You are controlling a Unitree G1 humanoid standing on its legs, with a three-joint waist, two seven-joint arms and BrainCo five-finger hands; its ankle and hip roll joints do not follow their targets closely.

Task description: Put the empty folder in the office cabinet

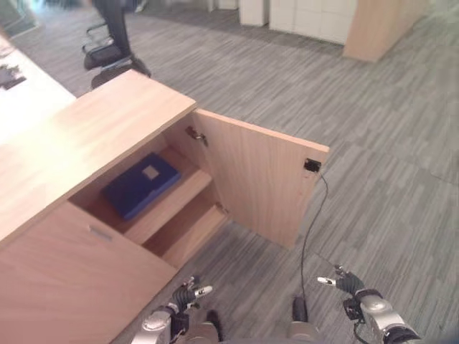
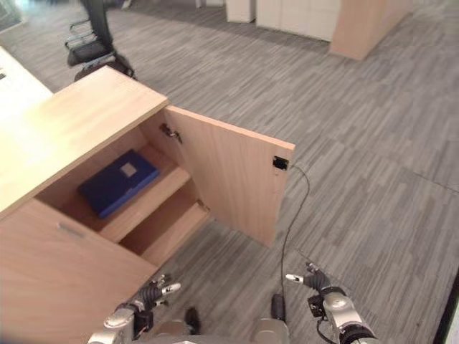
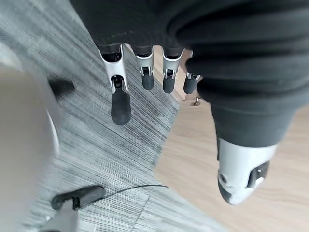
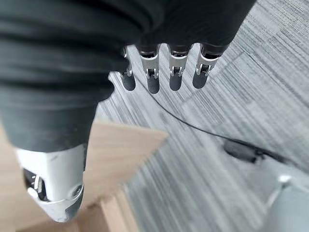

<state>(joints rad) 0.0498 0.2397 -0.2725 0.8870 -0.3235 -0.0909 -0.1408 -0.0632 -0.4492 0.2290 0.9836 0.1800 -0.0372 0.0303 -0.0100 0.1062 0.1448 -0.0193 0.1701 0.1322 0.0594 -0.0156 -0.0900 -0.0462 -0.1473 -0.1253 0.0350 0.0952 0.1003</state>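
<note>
Resting flat on the upper shelf (image 1: 176, 197) of the open cabinet (image 1: 86, 136), a blue folder (image 1: 140, 185) is seen with a small pale label on its cover. The placing step is judged to be done, since the folder lies fully inside the compartment and is touched by nothing. A lower shelf (image 1: 188, 231) is seen beneath it, with nothing visible on it. The cabinet door (image 1: 262, 183) stands wide open, swung out over the grey striped carpet (image 1: 373, 143), with a small dark fitting at its upper outer corner.

What remains, as a judgement, is shutting the door: one robot hand would need to be raised to the door's free edge so that it can be pushed back toward the cabinet.

The left robot hand (image 1: 183, 295) is held low, near the closed lower front of the cabinet, its fingers straight and relaxed, with nothing in them. The right robot hand (image 1: 346, 283) is held low too, over the carpet and below the door's outer edge, well apart from it; its fingers are likewise extended and empty, as its own wrist view confirms.

An office chair (image 1: 107, 50) is seen in the background beyond the cabinet's far end.
</note>
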